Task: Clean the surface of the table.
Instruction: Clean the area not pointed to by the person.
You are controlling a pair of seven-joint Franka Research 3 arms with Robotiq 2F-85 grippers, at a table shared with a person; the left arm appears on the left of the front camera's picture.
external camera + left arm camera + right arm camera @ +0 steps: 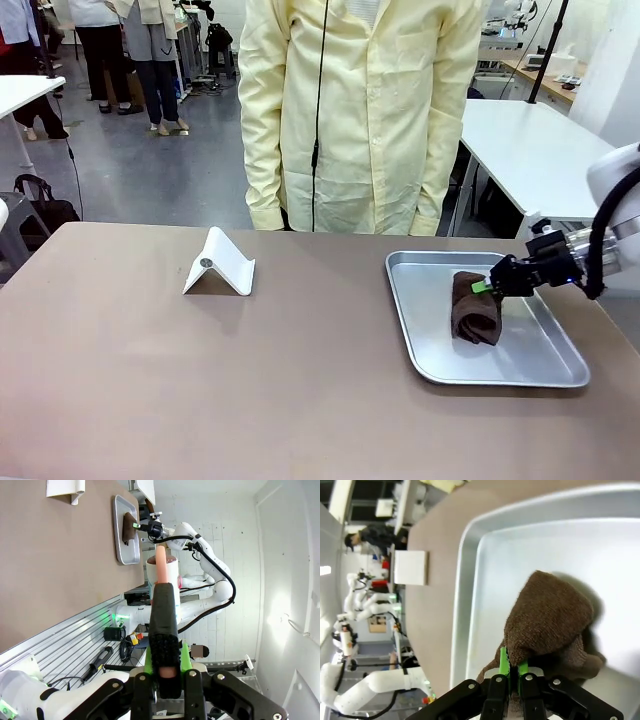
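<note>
Moving the already gripped cloth is the step in hand right now, I reckon. Right end effector (pixel 486 285) is pinched onto the top fold of that brown cloth, which lies bunched in the tray (pixel 545 345) at the right side of the counter (pixel 200 380). Counter itself runs the whole width between the robot and the person (pixel 360 110). It carries just the tray and a white stand (pixel 220 265) toward the left-middle. Left end effector (pixel 166 655) is clamped on a black tool (pixel 165 605) with a pinkish tip, held well off the surface.

Tips for doing it well, imo: lift straight up until the cloth clears the tray rim, otherwise it could drag the tray along. The grip looks like it's only got one fold, so go slow or it may slip out. Once over the bare brown top, press it down flat and wipe in long overlapping passes. Steer around the stand rather than shoving it.
</note>
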